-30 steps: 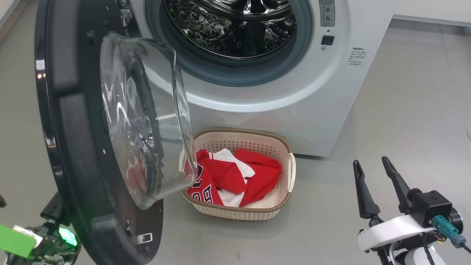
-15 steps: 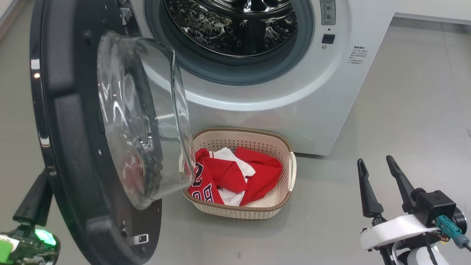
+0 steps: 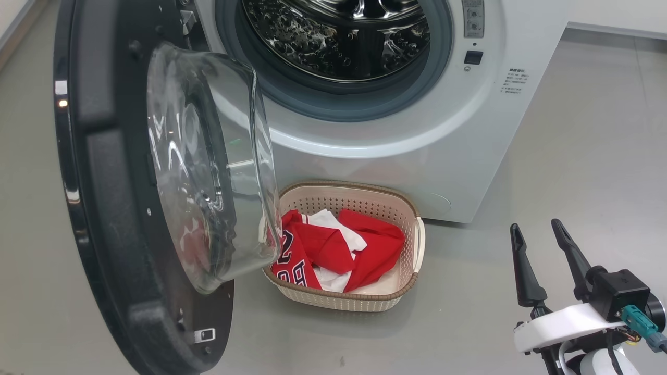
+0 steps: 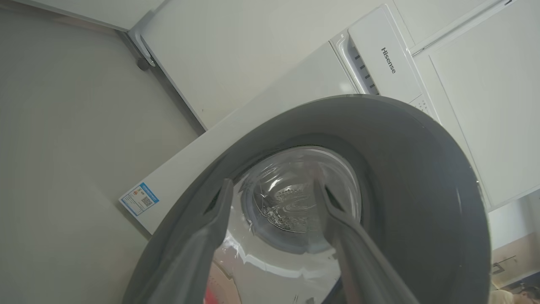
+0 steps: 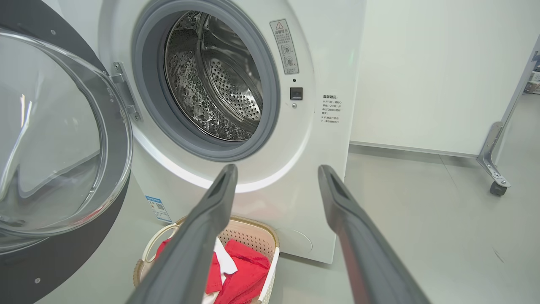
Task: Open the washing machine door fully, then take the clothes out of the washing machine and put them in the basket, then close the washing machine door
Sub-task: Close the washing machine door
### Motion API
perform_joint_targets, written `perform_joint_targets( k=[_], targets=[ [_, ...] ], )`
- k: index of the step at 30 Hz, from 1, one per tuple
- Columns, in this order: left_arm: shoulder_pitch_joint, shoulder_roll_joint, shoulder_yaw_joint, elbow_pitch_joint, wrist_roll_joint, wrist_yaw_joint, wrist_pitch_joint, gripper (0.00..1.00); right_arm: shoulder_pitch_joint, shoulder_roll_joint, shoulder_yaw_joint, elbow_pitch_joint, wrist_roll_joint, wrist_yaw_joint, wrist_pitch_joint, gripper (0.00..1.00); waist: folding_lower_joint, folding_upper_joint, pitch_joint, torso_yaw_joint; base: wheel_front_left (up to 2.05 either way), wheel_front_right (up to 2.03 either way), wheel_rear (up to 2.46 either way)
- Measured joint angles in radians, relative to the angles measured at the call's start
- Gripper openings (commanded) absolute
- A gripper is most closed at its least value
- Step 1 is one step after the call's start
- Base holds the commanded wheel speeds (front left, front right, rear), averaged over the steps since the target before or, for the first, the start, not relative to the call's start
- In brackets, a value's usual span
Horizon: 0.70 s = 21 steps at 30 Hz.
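**Door swung wide, red clothes lying in the basket**

The washing machine door [image 3: 99, 208] stands open on its hinge at the left of the washing machine [image 3: 396, 151]. It reaches out toward the near side, with its clear glass bowl [image 3: 208, 161] bulging to the right. Behind it the grey gasket [image 3: 333, 107] rings the perforated steel drum [image 3: 338, 36].

The basket [image 3: 359, 194] sits on the grey floor [image 3: 573, 156] just in front of the machine's lower front, its left end partly behind the glass bowl in the head view. The clothes [image 3: 372, 245] lie bunched inside it, red folds over white ones, with a jersey's dark numerals showing at the near left.

The right gripper [image 3: 535, 225] hangs at the near right, well apart from the basket, its two dark fingers spread and holding nothing. In the left wrist view the left gripper [image 4: 273, 182] points at the door's glossy outer face, its fingers likewise spread wide with nothing between them. Whether they touch the door cannot be told. A small blue sticker [image 4: 139, 199] shows low on the machine's front.
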Motion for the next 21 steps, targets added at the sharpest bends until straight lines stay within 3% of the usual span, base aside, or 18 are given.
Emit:
perform_joint_targets(
  k=[11,17,21],
  targets=[
    [0.054,0.133,-0.077,-0.008,0.577,-0.001,-0.185,1.00,0.000,-0.003,0.002,0.003,0.000,0.000,0.000,1.00,0.0000,0.0000,-0.009,0.004,0.00,0.00,0.00],
    [0.075,0.136,-0.148,0.007,0.788,0.001,-0.263,1.00,0.000,-0.005,0.002,0.008,0.000,0.000,0.000,1.00,0.0000,0.0000,-0.018,0.004,0.00,0.00,0.00],
    [0.085,0.122,-0.198,0.029,0.865,0.031,-0.296,1.00,0.000,-0.010,0.001,0.016,-0.001,0.000,0.000,1.00,0.0000,0.0000,-0.027,0.006,0.00,0.00,0.00]
  ],
)
